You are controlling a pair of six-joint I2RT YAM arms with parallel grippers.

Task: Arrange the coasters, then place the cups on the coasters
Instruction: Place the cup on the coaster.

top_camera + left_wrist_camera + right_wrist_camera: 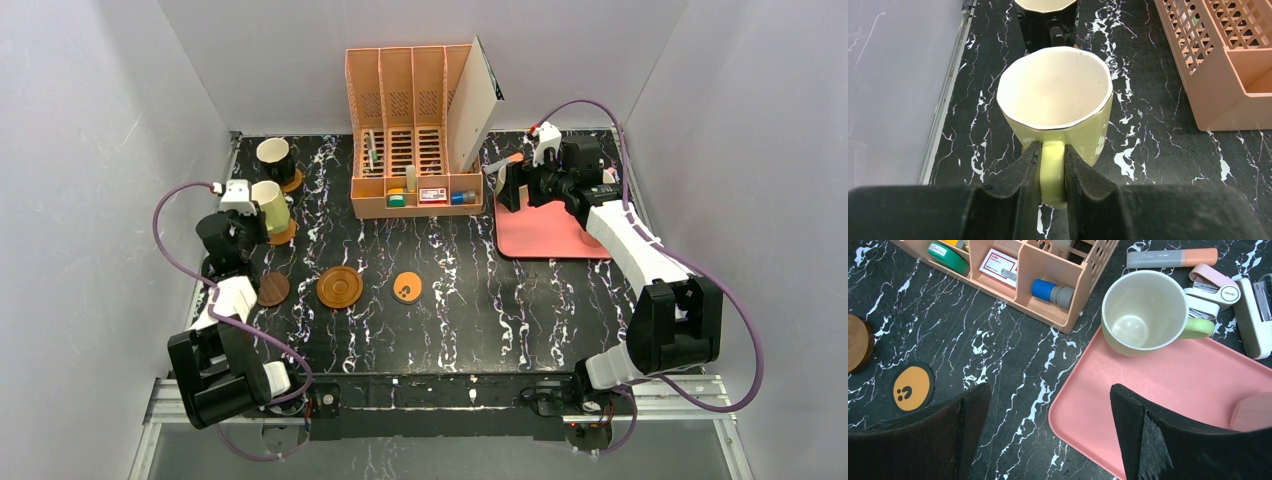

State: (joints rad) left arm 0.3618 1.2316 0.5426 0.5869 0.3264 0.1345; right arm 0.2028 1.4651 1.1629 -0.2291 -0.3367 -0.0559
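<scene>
Black marbled table [480, 300]. Orange desk organizer [415, 130] at far centre, pink tray [545, 235] at far right.

Left gripper [1052, 150]: fingers nearly closed, pinching the handle of the yellow mug [1055, 95] from the near side. The mug stands upright at far left, over a plain orange-brown coaster [286, 234]. Only a sliver of coaster shows, so I can't tell whether the base is seated. The black mug [1048, 20] stands just beyond, on its own coaster [293, 182].

Right gripper [1048, 390]: fingers spread wide and holding nothing, hovering over the tray's left edge. The olive green mug [1143, 310] is upright on the tray's far-left corner.

Three bare coasters lie in a near-centre row: ringed wooden coaster [340, 287], dark brown coaster [272, 289] on its left, marked orange coaster [407, 287] on its right.

Step, as judged: setting the yellow mug down.
- Get the base flat and centred on the coaster before letting go.
- Open just enough to free the handle.
- Back off nearward along the handle line, so neither mug nor coaster drags and the black mug isn't nudged.
</scene>
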